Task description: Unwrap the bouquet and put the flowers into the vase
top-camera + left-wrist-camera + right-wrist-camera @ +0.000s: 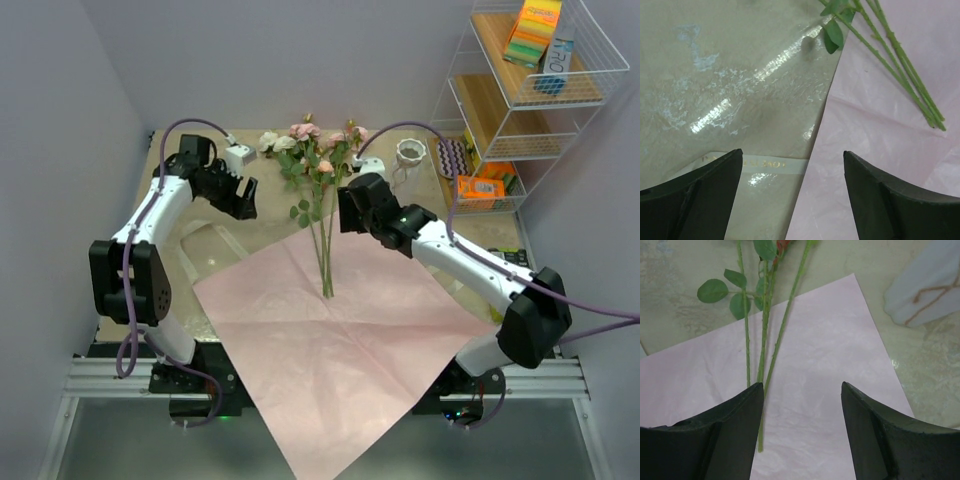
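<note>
1. Table [480,235]: beige top, with wrinkled clear film [740,90] glinting on the left part.
2. Paper sheet [340,350]: pink, opened out flat. Near corner hangs past the table edge between the arm bases; far corner lies under the stems.
3. Wire rack [540,100]: white, in the far right corner. Wooden shelves with coloured packs on them.
4. Left arm [160,215]: bent over the table's left side. Left gripper [243,198] hovers above the film, just off the sheet's left edge. Jaws spread wide, nothing between them.
5. Right arm [470,260]: reaches in from the right. Right gripper [343,210] sits just right of the stems, over the sheet's far corner. Jaws apart, gripping nothing. In the wrist view, stems run along the paper beside its left finger [715,435].
6. Flowers [318,165]: loose bunch lying flat. Pink, peach and white heads point to the far edge; stem ends [327,285] lie together on the sheet.
7. Vase [410,153]: small, white, upright on the far side, right of the blooms and apart from them.
8. Ribbon [765,164]: cream strip with gold print, flat on the film below the left gripper.
</note>
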### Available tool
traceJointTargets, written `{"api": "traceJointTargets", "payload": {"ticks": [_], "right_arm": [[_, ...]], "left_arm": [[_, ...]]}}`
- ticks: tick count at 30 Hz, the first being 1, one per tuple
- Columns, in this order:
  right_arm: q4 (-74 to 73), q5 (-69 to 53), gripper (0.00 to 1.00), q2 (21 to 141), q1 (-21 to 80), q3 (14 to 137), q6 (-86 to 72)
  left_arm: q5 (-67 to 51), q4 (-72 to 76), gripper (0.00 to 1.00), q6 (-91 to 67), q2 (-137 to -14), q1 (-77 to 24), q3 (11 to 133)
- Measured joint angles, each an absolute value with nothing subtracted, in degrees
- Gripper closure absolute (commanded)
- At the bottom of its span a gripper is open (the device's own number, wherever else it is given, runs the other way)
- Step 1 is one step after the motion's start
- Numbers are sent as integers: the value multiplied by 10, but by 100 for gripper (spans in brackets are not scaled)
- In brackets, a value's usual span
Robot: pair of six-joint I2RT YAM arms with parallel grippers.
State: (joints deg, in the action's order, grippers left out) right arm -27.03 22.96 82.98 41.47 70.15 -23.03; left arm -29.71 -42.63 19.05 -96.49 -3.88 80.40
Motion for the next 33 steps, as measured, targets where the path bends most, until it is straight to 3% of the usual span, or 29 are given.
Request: {"api": "traceJointTargets", "payload": {"ticks": [5, 13, 26, 33], "right_arm": [[-179, 215, 37, 890, 415, 702, -195], [-110, 188, 52, 1025, 415, 763, -164], [-93, 170, 54, 1149, 415, 809, -160], [-87, 169, 63, 1176, 415, 837, -161]], "left_arm": [[-245, -373, 10, 182, -965, -39, 774], [-187, -331, 8, 180, -965, -39, 714], [-149, -275, 7, 181, -963, -39, 660], [-145, -259, 8, 183, -942, -39, 640]]}}
